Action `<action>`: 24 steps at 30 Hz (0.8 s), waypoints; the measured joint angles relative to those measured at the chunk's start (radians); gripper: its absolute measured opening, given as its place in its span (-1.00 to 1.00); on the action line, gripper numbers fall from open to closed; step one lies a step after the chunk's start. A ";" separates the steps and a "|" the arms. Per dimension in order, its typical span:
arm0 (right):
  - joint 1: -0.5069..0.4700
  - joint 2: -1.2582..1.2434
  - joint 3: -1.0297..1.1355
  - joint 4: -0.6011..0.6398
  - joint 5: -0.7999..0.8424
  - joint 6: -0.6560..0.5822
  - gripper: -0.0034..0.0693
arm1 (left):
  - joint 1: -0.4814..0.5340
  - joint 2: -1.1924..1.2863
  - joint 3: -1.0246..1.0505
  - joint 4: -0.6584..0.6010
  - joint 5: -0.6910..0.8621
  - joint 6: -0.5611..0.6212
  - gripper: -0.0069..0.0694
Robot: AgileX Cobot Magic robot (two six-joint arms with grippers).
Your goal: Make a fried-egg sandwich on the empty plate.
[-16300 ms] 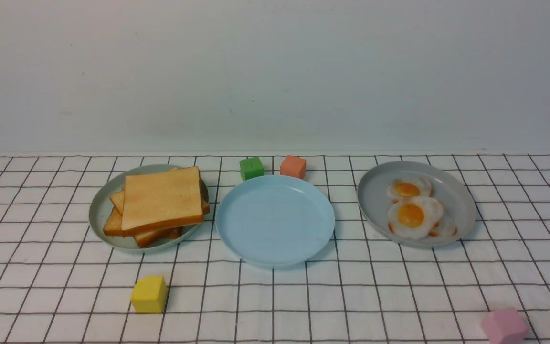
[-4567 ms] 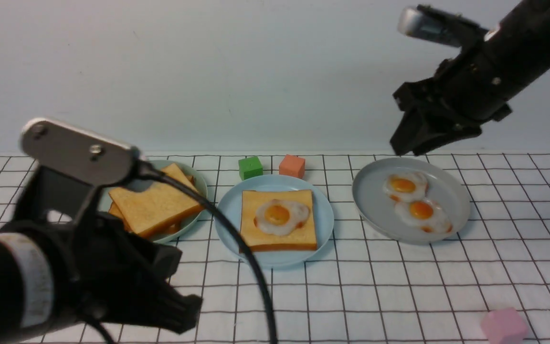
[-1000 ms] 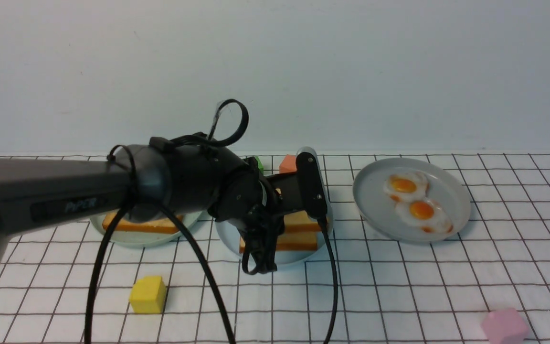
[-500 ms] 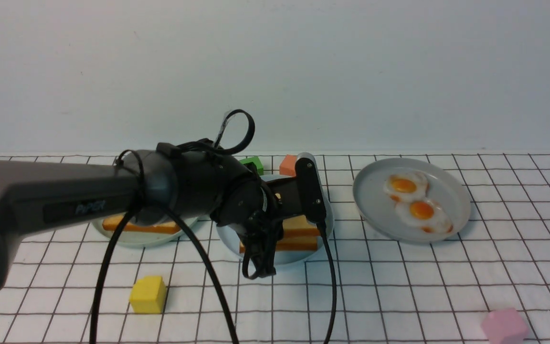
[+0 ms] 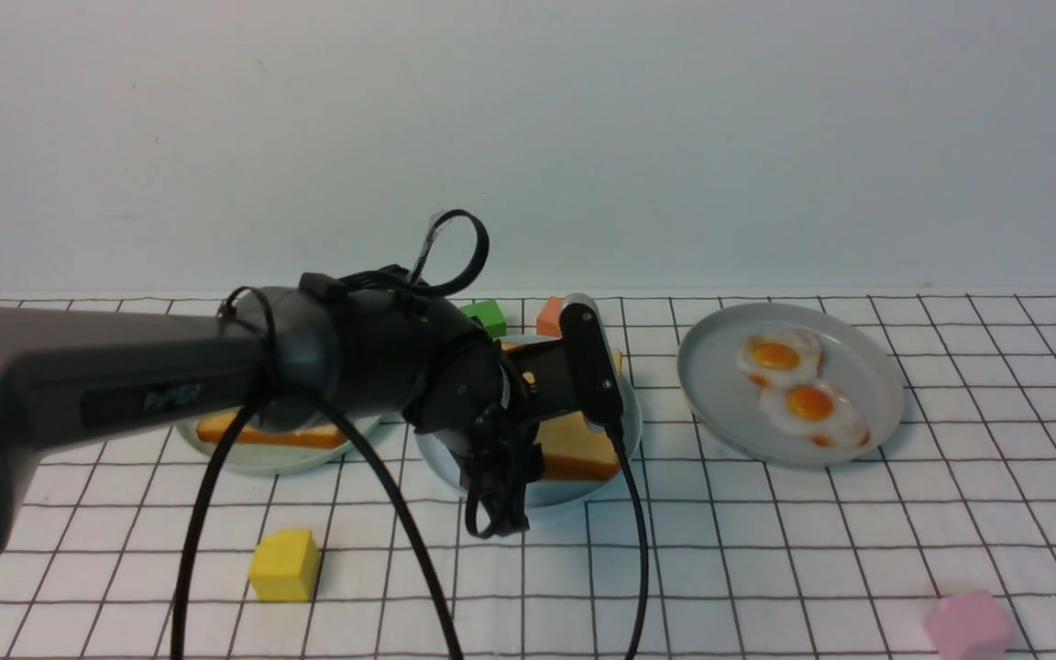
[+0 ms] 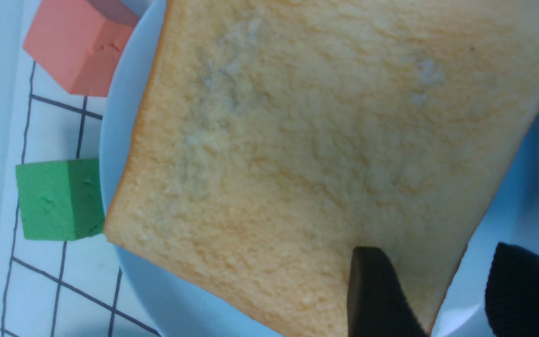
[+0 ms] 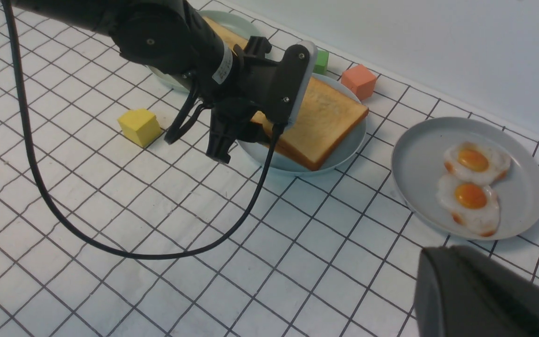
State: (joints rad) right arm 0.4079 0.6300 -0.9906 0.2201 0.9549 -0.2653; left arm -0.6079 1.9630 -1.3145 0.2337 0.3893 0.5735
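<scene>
- Toast slice [image 7: 323, 114]: square and golden-brown with a darker crust edge. Its top face is finely pored, with a few paler patches.
- It lies uppermost in the pale sky-blue plate [image 6: 538, 154] and covers most of it. Whatever sits beneath the slice is hidden.
- The plate stands on the white checked surface [image 5: 766, 550], between a grey-green plate [image 5: 244, 458] holding a leftover toast [image 5: 262, 431] and a grey plate [image 5: 876, 367] holding two fried eggs [image 5: 794, 390].
- A green cube [image 6: 59, 199] and a salmon cube [image 6: 75, 51] sit just beyond the blue plate's far rim.
- The left pincer [image 6: 435, 255] hangs over the plate's near side with its fingers spread and nothing gripped. One black finger [image 6: 372, 295] is above the slice's top face near a corner. The other is past the slice's edge, over bare plate.
- The right pincer [image 7: 489, 292] shows only as a dark bulk at the edge of its own wrist view, well apart from the sandwich plate. It is closed.
</scene>
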 joint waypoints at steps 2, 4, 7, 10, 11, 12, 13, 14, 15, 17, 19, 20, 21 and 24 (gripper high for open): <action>0.000 0.000 0.000 0.000 0.000 0.000 -0.82 | 0.000 -0.013 0.000 0.000 0.007 -0.001 0.21; 0.000 0.000 0.000 0.000 0.000 0.000 -0.82 | 0.000 -0.034 0.000 0.000 0.018 -0.005 0.28; 0.000 0.000 0.000 0.000 -0.001 0.000 -0.82 | 0.000 -0.070 0.000 -0.002 0.059 -0.004 0.33; 0.000 0.000 0.000 0.000 -0.006 -0.001 -0.82 | 0.000 -0.107 0.000 -0.006 0.112 -0.004 0.35; 0.000 0.000 0.000 0.000 -0.009 -0.001 -0.82 | -0.001 -0.148 0.000 -0.007 0.153 -0.005 0.35; 0.000 0.000 0.000 0.000 -0.009 -0.001 -0.82 | -0.001 -0.148 0.000 -0.007 0.157 -0.008 0.35; 0.000 0.000 0.000 0.000 -0.010 -0.001 -0.82 | -0.002 -0.184 0.000 -0.013 0.183 -0.026 0.33; 0.000 0.000 0.000 0.000 -0.010 -0.001 -0.82 | -0.005 -0.218 0.001 -0.021 0.192 -0.045 0.29; 0.000 0.000 0.000 0.000 -0.011 -0.001 -0.82 | -0.010 -0.241 0.001 -0.027 0.194 -0.062 0.26; 0.000 -0.003 0.000 0.000 -0.015 -0.001 -0.82 | -0.042 -0.365 0.002 -0.058 0.186 -0.150 0.01; 0.000 -0.013 0.000 0.000 -0.016 0.004 -0.82 | -0.081 -0.482 0.002 -0.085 0.177 -0.242 -0.26; 0.000 -0.020 0.000 0.000 -0.016 0.010 -0.82 | -0.102 -0.552 0.002 -0.104 0.175 -0.293 -0.43; 0.000 -0.026 0.000 -0.002 -0.016 0.019 -0.82 | -0.121 -0.608 0.003 -0.125 0.175 -0.335 -0.60; 0.000 -0.049 0.000 -0.009 -0.007 0.060 -0.82 | -0.150 -0.816 0.040 -0.182 0.163 -0.462 -0.85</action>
State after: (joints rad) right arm 0.4079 0.5806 -0.9906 0.2109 0.9475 -0.2057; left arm -0.7574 1.1469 -1.2747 0.0512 0.5524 0.1119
